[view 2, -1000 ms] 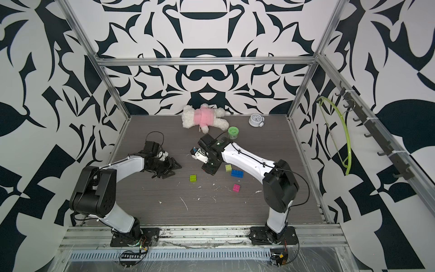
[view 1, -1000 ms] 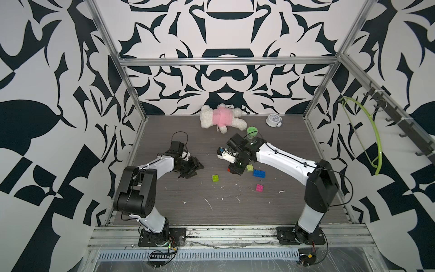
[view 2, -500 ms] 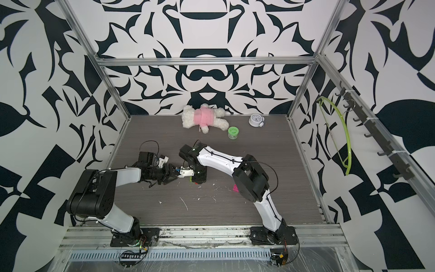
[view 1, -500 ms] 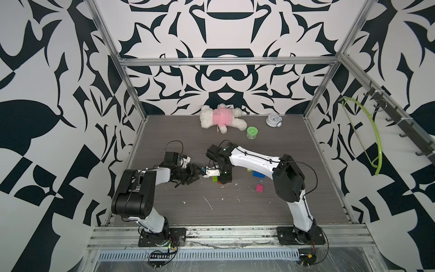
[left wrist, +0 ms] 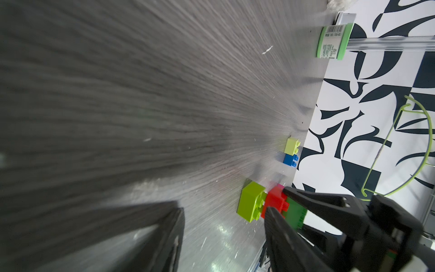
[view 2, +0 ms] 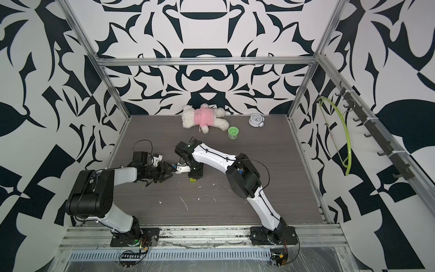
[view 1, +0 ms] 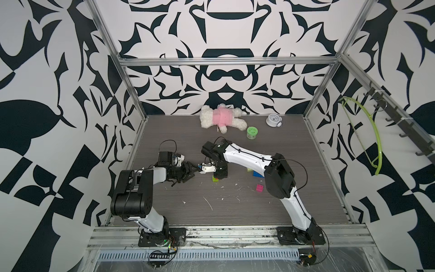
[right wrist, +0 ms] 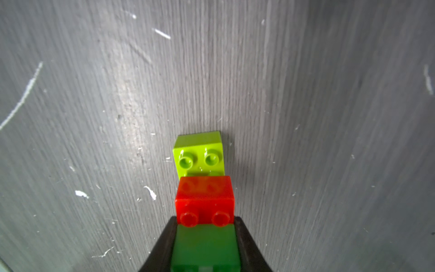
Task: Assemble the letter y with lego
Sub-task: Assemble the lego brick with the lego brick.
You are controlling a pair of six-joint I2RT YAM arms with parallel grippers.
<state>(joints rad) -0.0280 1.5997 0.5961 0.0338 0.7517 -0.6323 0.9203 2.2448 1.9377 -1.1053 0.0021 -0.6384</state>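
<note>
My right gripper [right wrist: 204, 221] points down at the floor and is shut on a green brick [right wrist: 204, 245]. A red brick [right wrist: 204, 197] is joined to that brick's end. The red brick [left wrist: 275, 200] presses against the studded top of a yellow-green brick [right wrist: 200, 155] that lies on the floor [view 1: 215, 179]. My left gripper [view 1: 191, 171] lies low just to the left of it. It is open, with bare floor between its fingers [left wrist: 164, 235]. A second yellow-green brick [left wrist: 292, 146], a blue brick [left wrist: 290, 160] and a pink brick [view 1: 259, 187] lie loose farther right.
A white and pink plush toy [view 1: 221, 116], a green round jar [view 1: 252, 132] and a small clock [view 1: 273, 120] stand along the back wall. White scraps [view 1: 208, 203] dot the grey floor. A green hanger [view 1: 374, 141] hangs on the right wall.
My right arm has swung left and brought the red and green pair down onto the near yellow-green brick. My left gripper has edged away from it and narrowed a little.
</note>
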